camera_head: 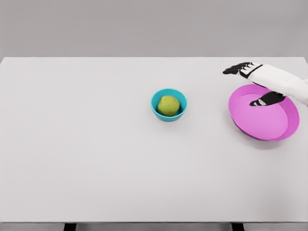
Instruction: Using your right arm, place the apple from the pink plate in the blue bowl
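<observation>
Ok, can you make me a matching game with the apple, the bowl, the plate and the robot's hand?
Things:
1. apple
2. blue bowl
3. pink plate
4. right hand

Clues:
A. near the table's middle
B. holds nothing, at the right side of the table
C. sits inside the bowl
D. fingers spread, above the plate's far rim

Pairs: 1-C, 2-A, 3-B, 4-D

This looks like a pretend test room made on a computer. A big, flat white table (96, 159) fills the view, with a plain grey wall (144, 26) behind it. Everything looks smooth and clean.
</observation>
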Available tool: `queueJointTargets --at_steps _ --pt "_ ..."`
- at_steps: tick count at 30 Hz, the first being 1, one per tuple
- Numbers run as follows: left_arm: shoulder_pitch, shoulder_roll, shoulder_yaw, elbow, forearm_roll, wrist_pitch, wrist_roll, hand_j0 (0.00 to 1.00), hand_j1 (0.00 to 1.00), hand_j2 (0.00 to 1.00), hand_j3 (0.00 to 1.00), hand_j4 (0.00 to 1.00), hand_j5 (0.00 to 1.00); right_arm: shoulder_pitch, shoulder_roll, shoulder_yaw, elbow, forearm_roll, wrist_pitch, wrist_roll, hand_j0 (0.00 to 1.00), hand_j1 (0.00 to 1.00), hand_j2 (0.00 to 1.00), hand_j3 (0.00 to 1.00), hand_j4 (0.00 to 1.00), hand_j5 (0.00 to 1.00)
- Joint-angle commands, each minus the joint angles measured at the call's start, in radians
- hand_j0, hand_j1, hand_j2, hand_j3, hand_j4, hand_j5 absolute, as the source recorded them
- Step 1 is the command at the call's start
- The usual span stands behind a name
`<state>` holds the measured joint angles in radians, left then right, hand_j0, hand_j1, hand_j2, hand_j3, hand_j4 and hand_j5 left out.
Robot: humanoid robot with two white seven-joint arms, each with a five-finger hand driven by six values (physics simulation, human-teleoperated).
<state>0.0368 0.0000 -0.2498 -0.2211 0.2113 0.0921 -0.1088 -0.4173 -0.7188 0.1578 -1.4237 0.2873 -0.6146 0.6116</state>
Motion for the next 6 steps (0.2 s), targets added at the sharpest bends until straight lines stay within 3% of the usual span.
queueJointTargets --at_steps 1,6 --pt "0.0 0.0 0.0 0.0 0.0 0.0 0.0 1.0 1.0 1.0 1.0 1.0 1.0 0.0 -0.011 -0.109 -0.014 -0.013 0.004 -0.001 1.0 1.0 1.0 1.0 1.0 1.0" --pt "-0.002 0.0 -0.002 -0.001 0.0 -0.005 0.0 1.0 1.0 1.0 1.0 1.0 1.0 0.046 -0.014 -0.135 -0.009 -0.011 0.004 -0.001 1.0 1.0 1.0 1.0 1.0 1.0"
